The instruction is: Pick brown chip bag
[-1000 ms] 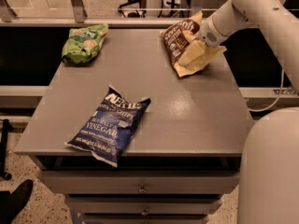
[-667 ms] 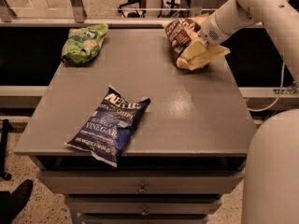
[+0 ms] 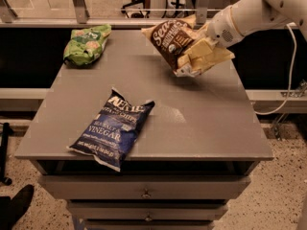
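My gripper (image 3: 207,38) pinches the crinkled brown chip bag (image 3: 175,42) with tan-yellow edges at its right side, jaws pressed onto the foil. It holds the bag tilted above the far right part of the grey metal table (image 3: 201,123). White lettering on its dark front starts with "Sea". Near the front left lies a dark blue bag (image 3: 112,128) marked "VINEGAR", and a green bag (image 3: 86,44) sits at the far left corner.

Gripper (image 3: 207,41) with brown chip bag (image 3: 169,43), higher
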Robot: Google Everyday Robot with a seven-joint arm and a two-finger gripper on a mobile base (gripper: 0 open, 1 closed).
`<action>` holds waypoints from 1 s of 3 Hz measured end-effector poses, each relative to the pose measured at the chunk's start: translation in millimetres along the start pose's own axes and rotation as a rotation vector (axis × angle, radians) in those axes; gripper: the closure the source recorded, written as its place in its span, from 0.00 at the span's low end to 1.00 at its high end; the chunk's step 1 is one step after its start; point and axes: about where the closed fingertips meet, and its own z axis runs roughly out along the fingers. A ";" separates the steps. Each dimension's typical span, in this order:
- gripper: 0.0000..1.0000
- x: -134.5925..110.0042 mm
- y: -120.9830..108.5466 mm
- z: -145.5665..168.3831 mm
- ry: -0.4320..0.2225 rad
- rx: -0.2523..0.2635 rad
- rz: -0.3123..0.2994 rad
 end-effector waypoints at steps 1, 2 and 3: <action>1.00 -54.5 24.3 -17.7 -0.194 -0.029 -0.106; 1.00 -82.1 20.3 -28.0 -0.305 0.007 -0.151; 1.00 -82.1 20.3 -28.0 -0.305 0.007 -0.151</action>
